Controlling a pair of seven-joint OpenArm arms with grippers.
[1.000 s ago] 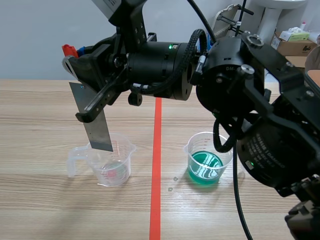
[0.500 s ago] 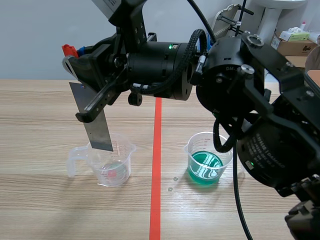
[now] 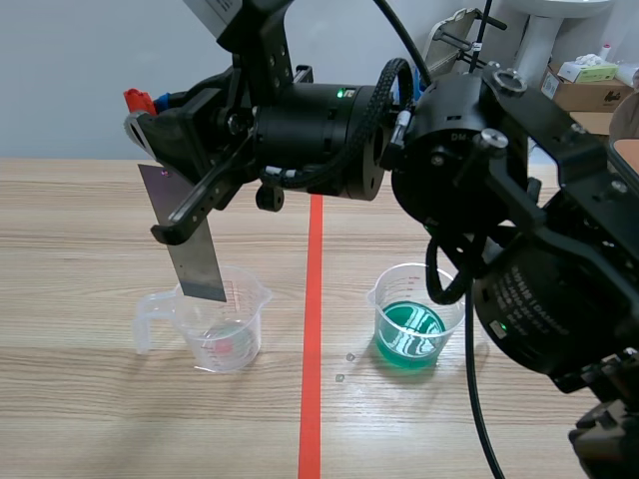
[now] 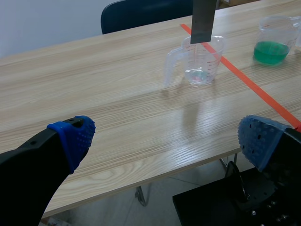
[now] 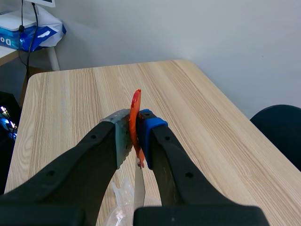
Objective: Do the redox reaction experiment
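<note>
A thin grey metal strip [image 3: 195, 249] hangs upright over a clear handled beaker [image 3: 225, 324], its lower end about level with the rim. My right gripper [image 3: 150, 135], reaching across from the right, is shut on the strip's top, where a red tab [image 3: 138, 100] shows. In the right wrist view the strip [image 5: 138, 193] and tab [image 5: 135, 113] sit pressed between the fingers of the right gripper [image 5: 134, 120]. The clear beaker [image 4: 200, 61] holds a little liquid. A second beaker [image 3: 411, 324] holds green liquid. My left gripper [image 4: 164, 141] stands open off the table's edge, far from both beakers.
An orange-red tape line [image 3: 312, 299] runs between the two beakers. The right arm's bulky body [image 3: 539, 269] looms above the green beaker. A dark chair [image 4: 141, 14] stands beyond the table's far side. Cardboard boxes [image 3: 589, 90] sit at the back right.
</note>
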